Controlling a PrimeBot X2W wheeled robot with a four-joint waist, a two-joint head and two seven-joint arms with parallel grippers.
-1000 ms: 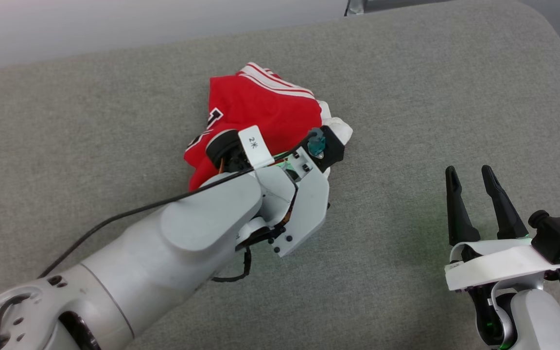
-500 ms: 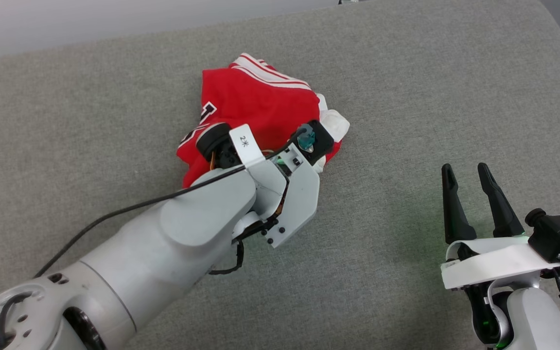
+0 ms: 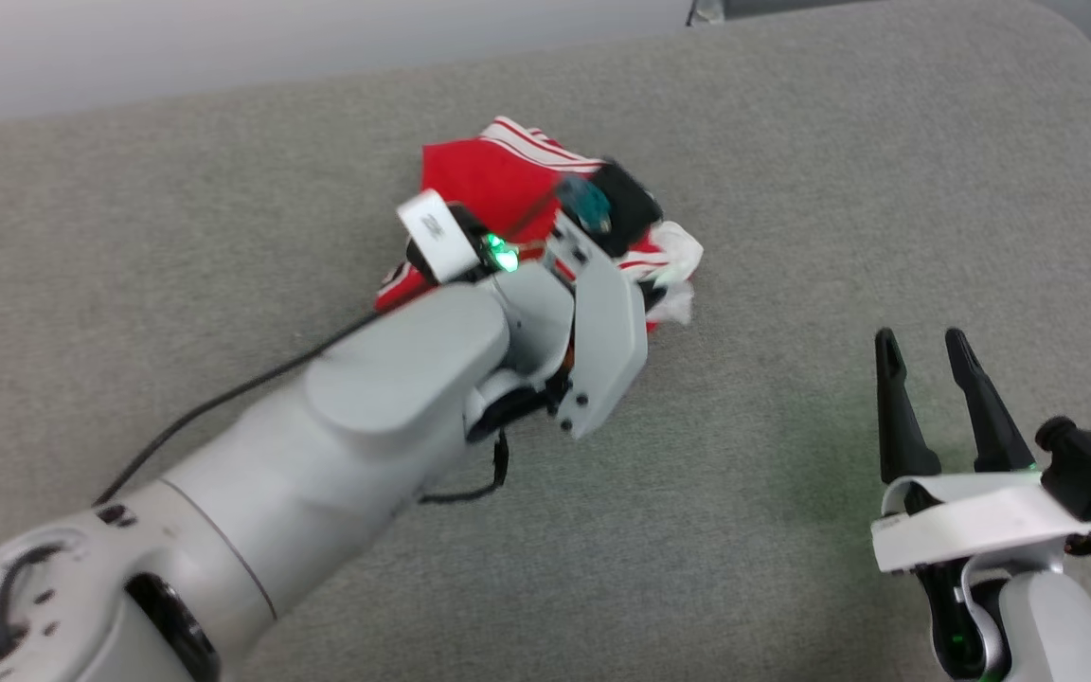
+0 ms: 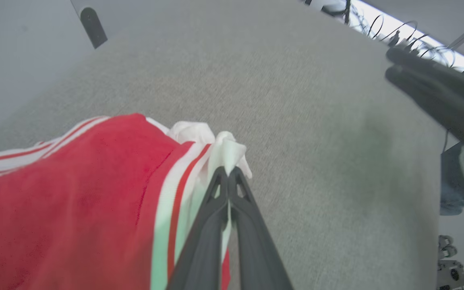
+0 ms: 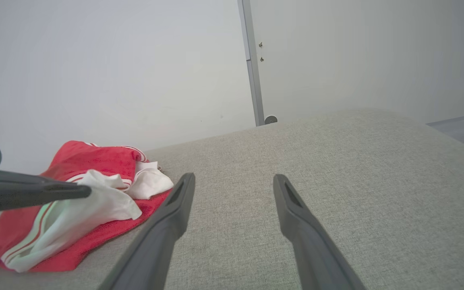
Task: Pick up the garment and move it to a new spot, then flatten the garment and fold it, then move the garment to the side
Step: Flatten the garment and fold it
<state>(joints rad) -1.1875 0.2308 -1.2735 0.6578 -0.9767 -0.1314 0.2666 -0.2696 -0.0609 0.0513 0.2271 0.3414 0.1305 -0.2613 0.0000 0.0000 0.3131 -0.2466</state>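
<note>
The garment point(image 3: 498, 175), a red jersey with white panels and red-and-white striped trim, lies crumpled on the grey padded surface point(image 3: 176, 208) at centre. My left wrist covers its near side in the head view. In the left wrist view my left gripper point(image 4: 228, 172) is shut on a white fold at the edge of the garment point(image 4: 75, 181). The right wrist view shows the garment point(image 5: 95, 161) at the left, with the left gripper point(image 5: 85, 191) pinching white cloth. My right gripper point(image 3: 919, 337) stands open at the lower right, apart from the garment, with nothing between its fingers point(image 5: 175, 209).
The grey surface ends at a pale wall point(image 3: 223, 47) along the back and rounds off at the far right corner point(image 3: 1076, 57). A grey door-frame post point(image 5: 252, 60) stands beyond it. Cables point(image 4: 397, 36) lie past the surface's edge. Bare grey padding point(image 3: 773, 237) separates the two arms.
My left gripper has gone from open to shut on the garment's white fold, and its wrist has moved up the view. The right arm has stayed in place.
</note>
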